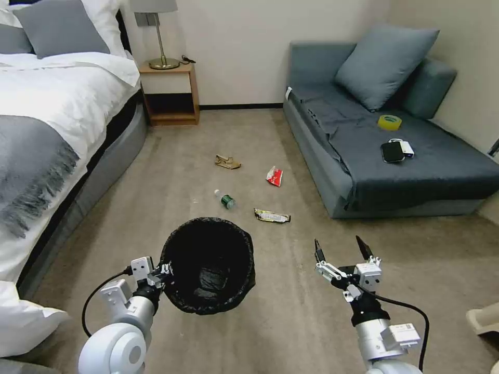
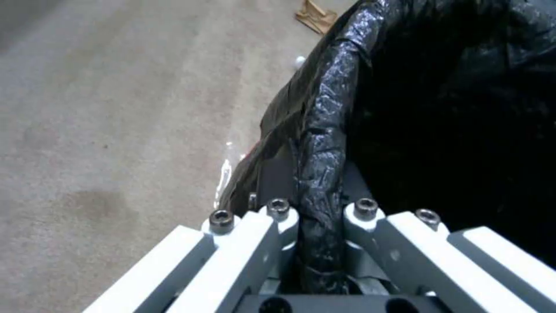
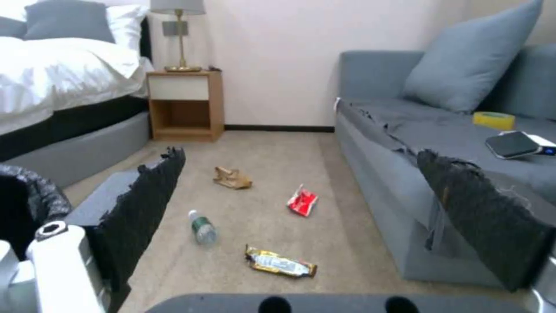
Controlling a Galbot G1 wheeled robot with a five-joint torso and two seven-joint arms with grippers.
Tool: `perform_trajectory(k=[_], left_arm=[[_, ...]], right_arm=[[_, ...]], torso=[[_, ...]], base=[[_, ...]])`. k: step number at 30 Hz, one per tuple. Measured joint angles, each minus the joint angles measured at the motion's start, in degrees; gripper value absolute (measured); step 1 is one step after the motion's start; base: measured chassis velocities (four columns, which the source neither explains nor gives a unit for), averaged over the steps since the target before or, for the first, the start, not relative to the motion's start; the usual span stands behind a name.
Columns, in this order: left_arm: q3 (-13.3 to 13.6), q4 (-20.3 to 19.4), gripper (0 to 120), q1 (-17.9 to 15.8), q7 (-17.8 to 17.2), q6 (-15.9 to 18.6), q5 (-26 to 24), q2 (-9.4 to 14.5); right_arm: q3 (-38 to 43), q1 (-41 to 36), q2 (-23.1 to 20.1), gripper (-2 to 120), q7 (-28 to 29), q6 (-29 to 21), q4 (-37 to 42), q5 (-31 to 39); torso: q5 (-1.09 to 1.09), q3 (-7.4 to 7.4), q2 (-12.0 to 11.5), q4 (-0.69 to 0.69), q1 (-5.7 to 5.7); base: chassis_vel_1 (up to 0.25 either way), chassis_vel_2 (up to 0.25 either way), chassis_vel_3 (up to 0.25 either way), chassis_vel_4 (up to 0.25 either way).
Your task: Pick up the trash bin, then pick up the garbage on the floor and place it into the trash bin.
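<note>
Slippage is your risk: left gripper (image 2: 316, 243) pinches only the trash bin (image 1: 208, 265) rim's slick bag, lower centre; right gripper (image 1: 340, 249) gapes empty.

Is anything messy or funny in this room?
Yes. Four bits of garbage lie on the carpet: crumpled paper, a red packet, a bottle on its side and a wrapper. The bin hangs tilted from the left gripper.

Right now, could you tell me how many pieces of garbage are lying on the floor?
4, all on the carpet beyond the trash bin: crumpled tan paper farthest, red-and-white packet nearer the sofa, small bottle, and gold wrapper nearest. The bin could hide more.
</note>
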Motion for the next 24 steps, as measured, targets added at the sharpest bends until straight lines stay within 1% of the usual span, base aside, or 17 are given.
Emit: perform_trajectory(k=[6,14,19,24], left_arm=[[-1.4,-0.2,4,-0.3,-0.4,-0.3,-0.1,-0.2],[-2.8,-0.2,4,-0.4,-0.5,-0.9,-0.8,0.0],[-3.0,-0.3,4,-0.4,-0.5,-1.3,-1.0,0.1],[-3.0,-0.3,4,-0.4,-0.5,-1.5,-1.2,0.2]], right_arm=[[0.1,0.1,-0.5,100,-1.0,-0.7,0.0,0.0],[-0.2,0.2,-0.4,100,-1.2,-0.3,-0.4,0.1],[-0.3,0.1,-0.4,100,-1.2,0.1,-0.6,0.2],[-0.3,0.0,-0.3,100,-1.2,0.4,-0.8,0.3]], torso=[[0.0,0.0,0.0,0.0,0.0],[0.0,0.0,0.0,0.0,0.0],[0.0,0.0,0.0,0.0,-0.01],[0.0,0.0,0.0,0.0,0.0]], base=[[0.0,0.0,0.0,0.0],[0.0,0.0,0.0,0.0],[0.0,0.0,0.0,0.0],[-0.114,0.103,0.097,-0.1]])
